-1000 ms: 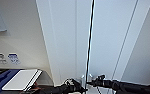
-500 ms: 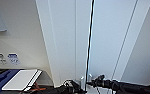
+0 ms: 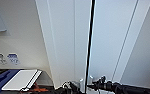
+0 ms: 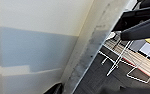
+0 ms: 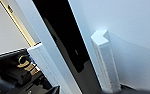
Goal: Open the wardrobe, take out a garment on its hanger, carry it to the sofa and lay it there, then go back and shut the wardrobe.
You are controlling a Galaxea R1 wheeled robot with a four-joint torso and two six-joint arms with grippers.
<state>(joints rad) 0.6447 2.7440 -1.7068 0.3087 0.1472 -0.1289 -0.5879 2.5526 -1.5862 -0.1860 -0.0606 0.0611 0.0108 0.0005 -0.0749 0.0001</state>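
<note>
Two panelled doors of the wardrobe (image 3: 73,42) are standing in front of the robot, running tall from low in the head view up past its top, so the wardrobe's long axis is upright. A narrow dark gap is showing between the doors, which I judge to mean they are slightly apart and not fully shut. Low on the doors, the paired handles (image 3: 85,81) are sitting just beside that gap, one on each door, each standing upright along the door edge.

Both arms are reaching toward those handles, probably because the handles are the only purchase on the flat doors. The left tool (image 3: 70,86) is lying just beside the left handle, and the right tool (image 3: 94,86) is lying just beside the right one. Both tools are spread wide open.

From the right wrist, the right handle (image 5: 104,60) is appearing as a white ridge standing off its door, with the dark opening beside it.
</note>
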